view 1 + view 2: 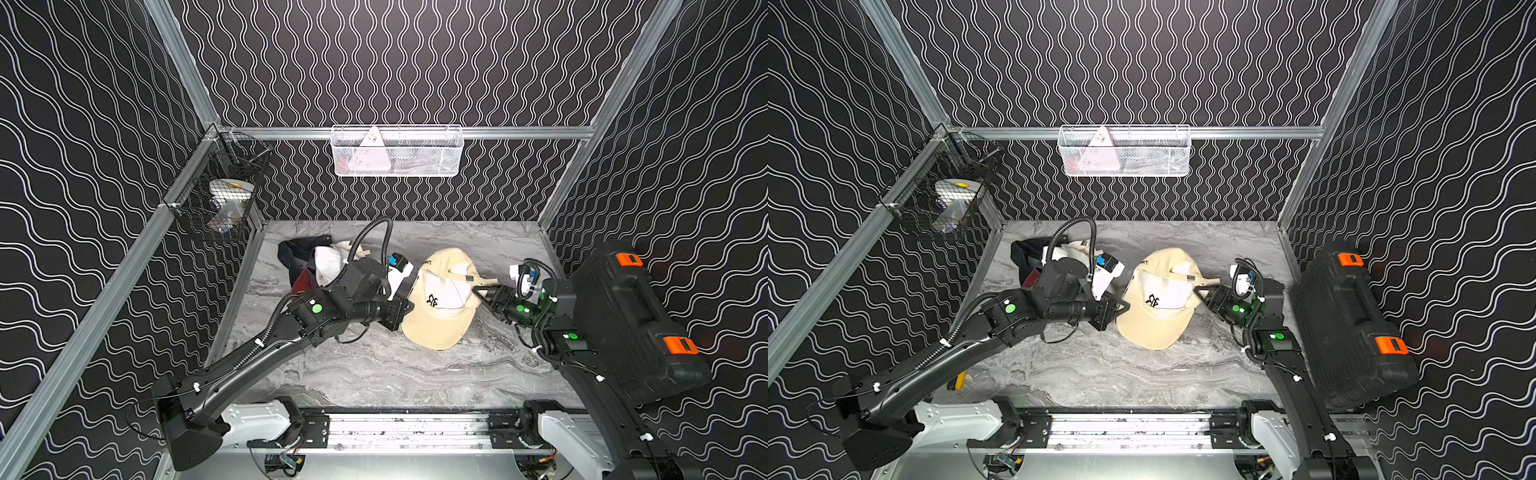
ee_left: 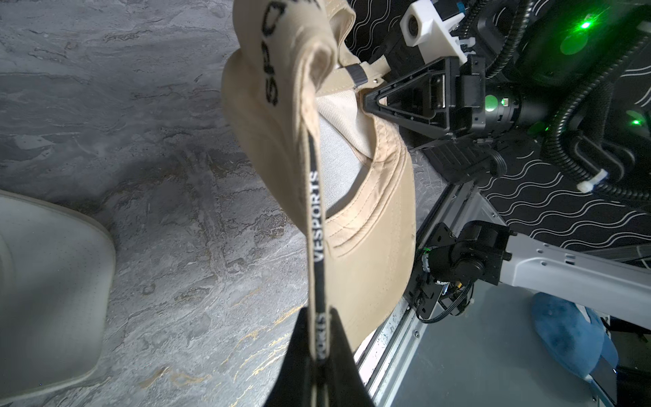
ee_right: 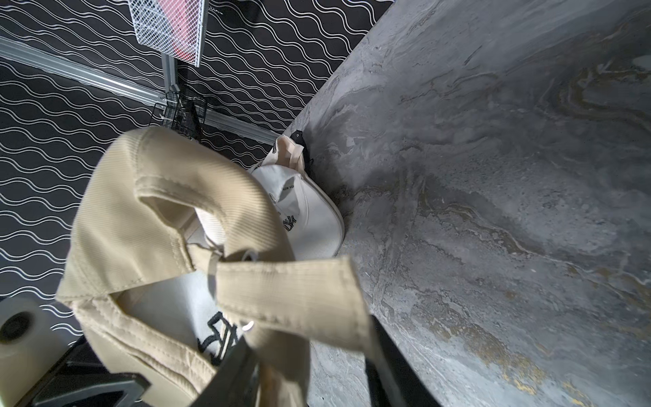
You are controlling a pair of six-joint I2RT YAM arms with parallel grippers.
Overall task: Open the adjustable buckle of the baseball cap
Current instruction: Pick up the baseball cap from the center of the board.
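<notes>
A beige baseball cap is held upside down in the air above the middle of the marbled table, seen in both top views. Its back strap carries a dark metal buckle. My left gripper is shut on the cap's rim, pinching the black inner band with white lettering. My right gripper sits at the strap just beside the buckle. Its jaws stand apart with the beige strap tail running between them, and table shows in the gap.
A heap of other caps lies at the back left, with a white cap nearest. A black case with orange latches leans at the right wall. A white mesh basket and a black wire basket hang on the walls.
</notes>
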